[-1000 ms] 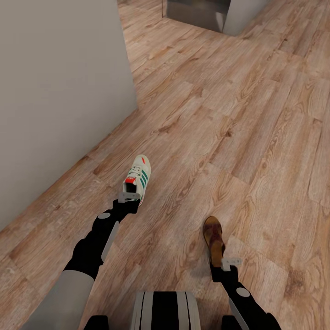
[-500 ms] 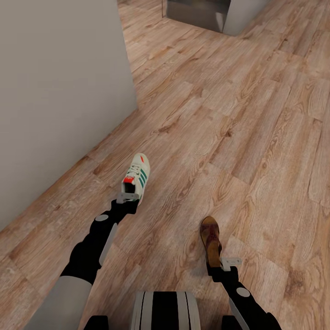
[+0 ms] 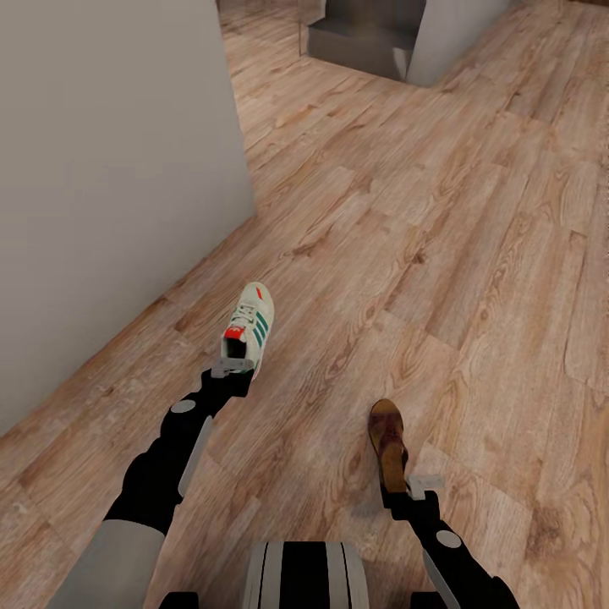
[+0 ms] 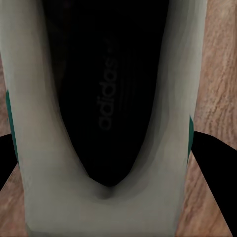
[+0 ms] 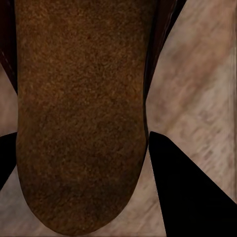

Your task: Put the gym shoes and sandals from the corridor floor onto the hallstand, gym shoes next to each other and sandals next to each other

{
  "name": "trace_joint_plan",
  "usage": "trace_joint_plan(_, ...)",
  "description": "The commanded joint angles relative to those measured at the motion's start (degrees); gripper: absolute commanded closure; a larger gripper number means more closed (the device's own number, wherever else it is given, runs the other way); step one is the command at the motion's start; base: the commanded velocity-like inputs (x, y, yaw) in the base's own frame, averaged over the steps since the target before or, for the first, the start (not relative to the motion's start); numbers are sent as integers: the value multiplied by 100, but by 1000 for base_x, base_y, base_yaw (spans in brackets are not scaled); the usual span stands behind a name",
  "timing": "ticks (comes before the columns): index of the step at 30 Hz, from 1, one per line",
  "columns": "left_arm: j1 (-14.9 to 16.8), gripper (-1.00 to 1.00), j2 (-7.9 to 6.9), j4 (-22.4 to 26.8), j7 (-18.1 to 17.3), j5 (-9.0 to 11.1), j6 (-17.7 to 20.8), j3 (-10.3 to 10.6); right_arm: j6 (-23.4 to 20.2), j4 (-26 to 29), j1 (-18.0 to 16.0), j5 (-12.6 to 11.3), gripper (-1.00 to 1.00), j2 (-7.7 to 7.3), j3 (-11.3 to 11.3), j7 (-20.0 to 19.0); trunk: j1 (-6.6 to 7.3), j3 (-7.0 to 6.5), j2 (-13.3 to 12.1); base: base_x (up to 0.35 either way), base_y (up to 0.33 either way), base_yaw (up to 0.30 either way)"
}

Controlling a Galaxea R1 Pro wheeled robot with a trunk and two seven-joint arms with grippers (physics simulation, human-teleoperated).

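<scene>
Over the light brown wood-plank floor (image 3: pixel 440 254), my left gripper (image 3: pixel 230 368) stays clamped on a white green-striped sneaker (image 3: pixel 250 326); my right gripper (image 3: pixel 404 489) grips a flat brown sandal (image 3: pixel 387 441).

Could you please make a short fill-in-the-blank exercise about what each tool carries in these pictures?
1. The left tool is shut on a white gym shoe with ____ side stripes.
2. The right tool is shut on a brown ____.
3. Beneath both lies the wood-grain ____.

Missing words: green; sandal; floor
</scene>
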State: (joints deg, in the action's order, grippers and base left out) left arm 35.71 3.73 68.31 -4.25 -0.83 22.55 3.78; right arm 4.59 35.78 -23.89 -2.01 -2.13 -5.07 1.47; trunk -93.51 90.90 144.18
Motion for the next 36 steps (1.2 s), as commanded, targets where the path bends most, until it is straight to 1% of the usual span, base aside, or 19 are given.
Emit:
trace_joint_plan(1,-4,100,0,7,-23,-8,31,-10,17,-3,-2,-37,100,-7,-29,20,3,-20,0,0,0,0)
trace_joint_plan(8,-206,100,-36,-52,-16,-8,24,-27,55,13,-2,-44,100,-6,-29,27,21,-175,-10,0,0,0)
trace_joint_plan(9,-389,100,-65,-66,65,-6,3,-125,58,15,-2,-45,100,-3,-31,28,24,-197,-11,0,0,0)
trace_joint_plan(13,-614,100,-85,-71,157,-8,-32,-280,65,14,1,-41,100,-4,-32,33,34,-286,-17,0,0,0)
trace_joint_plan(14,-826,100,-156,-72,191,-10,-48,-391,66,4,3,-38,100,-6,-30,40,37,-308,-18,0,0,0)
trace_joint_plan(15,-905,100,-211,-75,199,-8,-53,-431,67,4,5,-37,100,-6,-30,42,39,-330,-19,0,0,0)
trace_joint_plan(16,-995,100,-302,-98,206,-6,-76,-473,68,15,6,-37,100,-8,-28,44,42,-355,-21,0,0,-48)
trace_joint_plan(18,-1065,100,-426,-178,211,-5,-190,-503,68,30,4,-37,100,-18,-24,40,47,-410,-23,0,0,-95)
trace_joint_plan(19,-1079,100,-457,-209,211,-5,-233,-508,68,33,4,-37,100,-25,-23,40,49,-439,-25,0,0,-115)
trace_joint_plan(20,-1116,100,-523,-299,216,-3,-333,-515,68,36,5,-35,100,-52,-22,42,52,-468,-26,0,0,-125)
trace_joint_plan(21,-1141,100,-554,-355,217,-2,-387,-519,70,38,6,-35,100,-73,-22,43,55,-498,-27,0,0,-128)
trace_joint_plan(22,-1192,100,-606,-486,219,0,-512,-532,73,38,6,-33,100,-124,-23,44,57,-528,-29,0,0,-132)
trace_joint_plan(25,-1287,100,-668,-776,225,-3,-833,-583,82,23,12,-31,100,-246,-27,45,65,-619,-33,0,0,-134)
trace_joint_plan(27,-1378,100,-694,-1092,229,-4,-1203,-654,177,9,27,-29,100,-335,-28,46,70,-681,-35,0,0,-127)
trace_joint_plan(29,-1460,100,-702,-1338,230,-4,-1493,-696,353,4,41,-28,100,-368,-29,46,75,-742,-38,0,0,-120)
trace_joint_plan(30,-1520,100,-705,-1491,234,-4,-1693,-714,513,0,64,-26,100,-380,-29,43,78,-773,-39,0,0,-114)
trace_joint_plan(31,-1550,100,-708,-1564,237,-3,-1793,-722,602,-3,83,-25,100,-385,-29,42,80,-804,-41,0,0,-112)
trace_joint_plan(34,-1720,100,-711,-1892,310,10,-2267,-743,1005,-12,264,-21,100,-396,-30,39,88,-896,-45,0,0,-109)
trace_joint_plan(36,-1834,100,-709,-2044,418,15,-2533,-745,1164,-11,399,-22,100,-399,-30,38,93,-958,-47,0,0,-107)
